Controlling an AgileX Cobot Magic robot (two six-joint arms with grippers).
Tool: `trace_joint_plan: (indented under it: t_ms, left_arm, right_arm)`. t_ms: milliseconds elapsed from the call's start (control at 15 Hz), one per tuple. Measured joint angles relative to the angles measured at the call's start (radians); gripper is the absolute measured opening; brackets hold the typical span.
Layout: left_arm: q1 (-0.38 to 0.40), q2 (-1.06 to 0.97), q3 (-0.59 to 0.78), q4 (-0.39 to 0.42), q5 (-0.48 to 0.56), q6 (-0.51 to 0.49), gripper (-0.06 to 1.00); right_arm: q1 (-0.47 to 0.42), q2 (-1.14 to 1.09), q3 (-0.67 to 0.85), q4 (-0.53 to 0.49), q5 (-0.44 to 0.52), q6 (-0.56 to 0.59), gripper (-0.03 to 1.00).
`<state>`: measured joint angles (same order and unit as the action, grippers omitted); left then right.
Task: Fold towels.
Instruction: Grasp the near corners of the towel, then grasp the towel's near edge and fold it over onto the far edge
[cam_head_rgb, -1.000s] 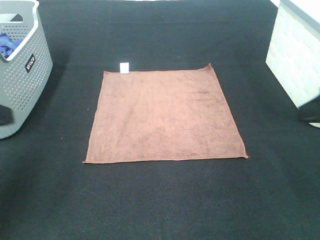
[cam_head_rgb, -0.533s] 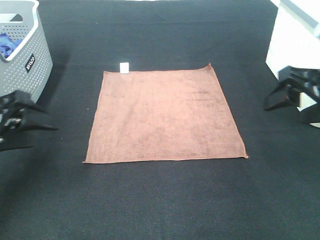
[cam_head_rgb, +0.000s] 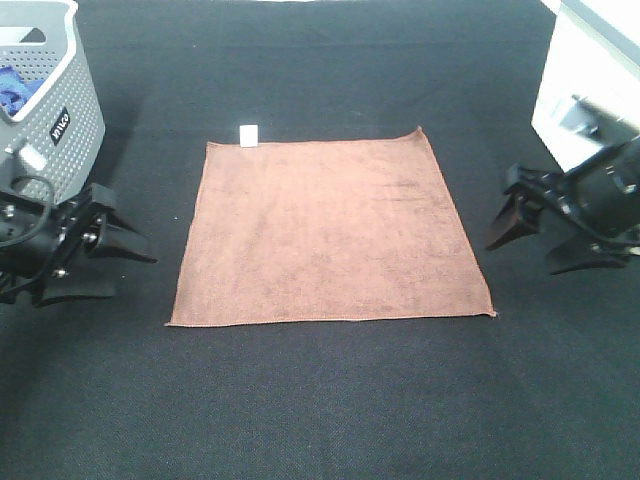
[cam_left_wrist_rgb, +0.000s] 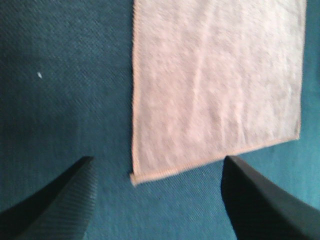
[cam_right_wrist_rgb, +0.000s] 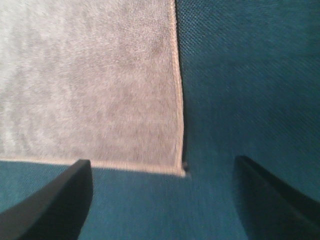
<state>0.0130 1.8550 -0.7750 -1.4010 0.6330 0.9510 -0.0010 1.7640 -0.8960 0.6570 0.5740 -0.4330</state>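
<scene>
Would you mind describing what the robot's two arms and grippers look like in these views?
Almost everything visible is black. The left gripper and right gripper each end in two wedge-shaped fingers that taper to points and show a fine ribbed texture up close. A thin black cable loops just behind the left gripper. No markings are readable.

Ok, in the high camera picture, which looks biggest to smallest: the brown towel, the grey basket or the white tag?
1. Towel, clearly largest.
2. Grey basket, but the picture edge cuts it off, so its whole size is unsure.
3. White tag, tiny.
</scene>
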Motion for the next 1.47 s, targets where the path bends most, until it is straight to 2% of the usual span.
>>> trace_joint_plan:
  t_ms: [267, 400, 667, 1000, 1067, 1200, 1267, 1333, 1400, 1467]
  left_arm:
    - [-0.090, 0.118, -0.092, -0.001, -0.021, 0.004, 0.67]
    - [-0.145, 0.158, -0.130, -0.002, -0.087, 0.004, 0.67]
    - [-0.178, 0.192, -0.182, -0.016, -0.107, 0.004, 0.66]
    - [-0.250, 0.246, -0.250, -0.100, -0.104, 0.004, 0.64]
    - [-0.253, 0.251, -0.250, -0.107, -0.106, 0.003, 0.57]
    - [-0.254, 0.267, -0.250, -0.094, -0.108, -0.043, 0.19]
    - [-0.254, 0.269, -0.250, -0.085, -0.105, -0.054, 0.05]
    - [-0.254, 0.269, -0.250, -0.072, -0.093, -0.069, 0.01]
    - [-0.254, 0.269, -0.250, -0.050, -0.075, -0.092, 0.00]
    - [-0.254, 0.264, -0.250, 0.019, -0.058, -0.146, 0.00]
  right_arm:
    - [0.000, 0.141, -0.087, 0.041, 0.021, -0.053, 0.73]
    - [0.000, 0.188, -0.126, 0.088, 0.026, -0.088, 0.73]
    - [0.007, 0.247, -0.165, 0.122, 0.042, -0.126, 0.73]
    - [0.110, 0.323, -0.242, 0.151, 0.050, -0.128, 0.70]
    - [0.108, 0.328, -0.243, 0.154, 0.047, -0.119, 0.60]
    - [0.099, 0.337, -0.243, 0.140, 0.042, -0.096, 0.30]
    - [0.088, 0.345, -0.243, 0.130, 0.044, -0.075, 0.14]
    - [0.076, 0.346, -0.243, 0.128, 0.056, -0.063, 0.03]
    - [0.060, 0.346, -0.243, 0.124, 0.075, -0.052, 0.00]
    - [0.046, 0.335, -0.243, 0.106, 0.103, -0.048, 0.00]
